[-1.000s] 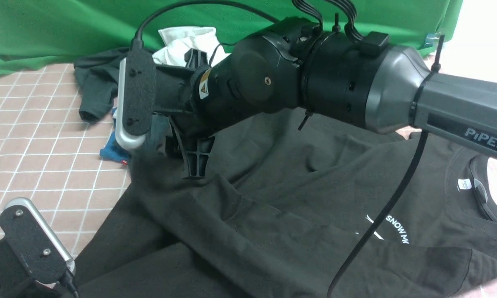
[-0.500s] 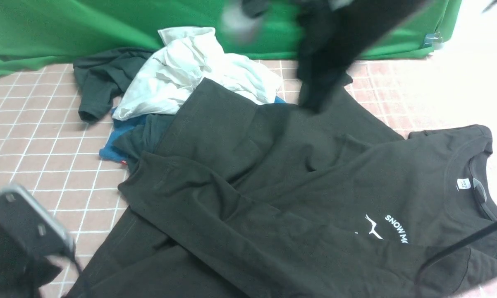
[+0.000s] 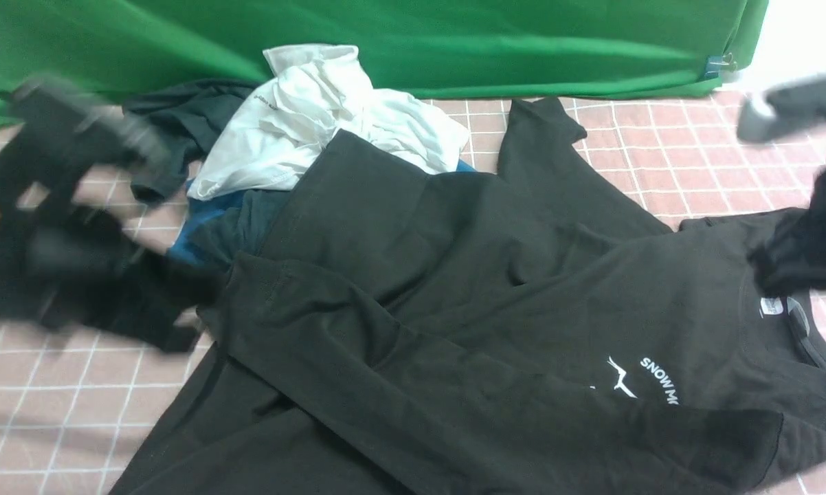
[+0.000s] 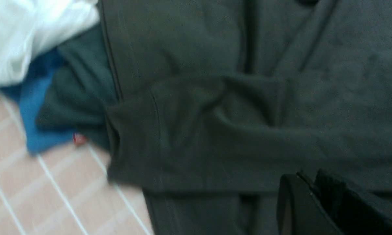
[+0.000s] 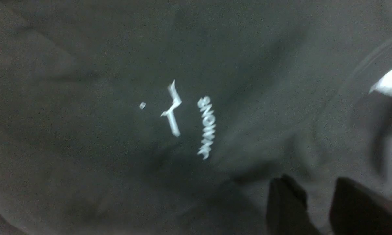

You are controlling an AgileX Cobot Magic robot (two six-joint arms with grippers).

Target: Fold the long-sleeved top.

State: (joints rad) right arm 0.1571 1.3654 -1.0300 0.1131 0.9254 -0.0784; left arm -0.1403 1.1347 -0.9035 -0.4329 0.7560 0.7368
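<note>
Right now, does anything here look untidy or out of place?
The black top lies askew and creased, one sleeve across its front. Its far edge rests on a heap of other clothes: a white shirt, a blue cloth and a dark tee.

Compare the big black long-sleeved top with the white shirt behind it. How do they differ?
The long-sleeved top is black, the white shirt white. The long-sleeved top is much the larger; the white shirt fills only a small patch behind it. The long-sleeved top lies spread fairly flat, while the white shirt is crumpled in a heap. Both are unfolded, and the top's edge overlaps the shirt.
</note>
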